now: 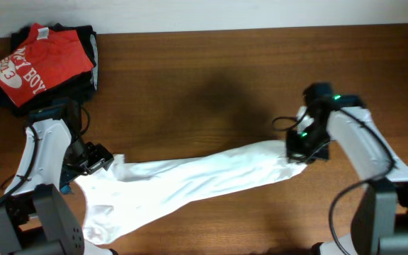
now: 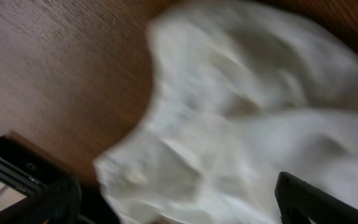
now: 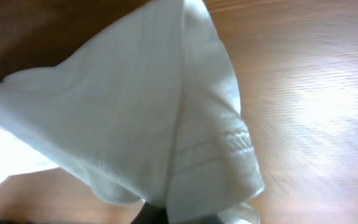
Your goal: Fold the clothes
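Note:
The white T-shirt (image 1: pixel 190 180) is stretched in a long band across the front of the wooden table, bunched and hanging lower at its left end. My left gripper (image 1: pixel 99 160) is open over the shirt's left end; the left wrist view shows blurred white cloth (image 2: pixel 241 124) filling the space between the dark fingers. My right gripper (image 1: pixel 302 152) is shut on the shirt's right end; in the right wrist view a hemmed edge of the shirt (image 3: pixel 166 112) drapes over the fingers and hides them. The print and lettering are not visible.
A red T-shirt with white lettering (image 1: pixel 37 62) lies on dark folded garments (image 1: pixel 87 49) at the back left corner. Bare wooden table (image 1: pixel 211 92) lies behind the stretched shirt. Both arm bases stand at the front edge.

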You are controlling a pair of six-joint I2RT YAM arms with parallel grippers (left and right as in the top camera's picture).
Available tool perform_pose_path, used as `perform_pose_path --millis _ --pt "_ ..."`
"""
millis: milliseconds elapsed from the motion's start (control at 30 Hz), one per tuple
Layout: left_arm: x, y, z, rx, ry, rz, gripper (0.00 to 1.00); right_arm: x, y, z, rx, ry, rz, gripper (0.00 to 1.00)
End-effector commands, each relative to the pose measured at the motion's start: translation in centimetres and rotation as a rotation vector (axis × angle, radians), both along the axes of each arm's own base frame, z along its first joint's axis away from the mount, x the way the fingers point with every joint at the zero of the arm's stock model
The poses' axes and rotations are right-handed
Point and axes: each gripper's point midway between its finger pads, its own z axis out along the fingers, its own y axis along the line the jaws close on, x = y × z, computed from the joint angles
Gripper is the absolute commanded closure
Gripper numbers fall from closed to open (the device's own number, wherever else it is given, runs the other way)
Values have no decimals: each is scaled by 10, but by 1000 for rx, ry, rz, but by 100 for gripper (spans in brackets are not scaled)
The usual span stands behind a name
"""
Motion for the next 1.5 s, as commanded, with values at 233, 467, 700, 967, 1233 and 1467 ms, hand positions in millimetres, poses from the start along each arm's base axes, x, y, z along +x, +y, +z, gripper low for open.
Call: perform_pose_path --millis 233,467,700,967,1233,1467 --pt "1 0 -1 -4 -14 5 1 -19 63 52 -25 -193 232 96" --pt "0 -1 -8 -10 -18 6 1 -23 165 16 86 -308 377 96" --pt "-1 -1 -8 -10 -17 6 1 -33 223 -31 127 -235 430 19" --pt "0 -1 -8 -10 -17 6 1 20 156 58 -13 -306 390 42" --pt "-1 -1 -8 -10 -16 6 1 0 224 -78 156 -28 467 96" --pt "0 -1 -8 -9 -20 6 1 13 209 14 44 -69 457 77"
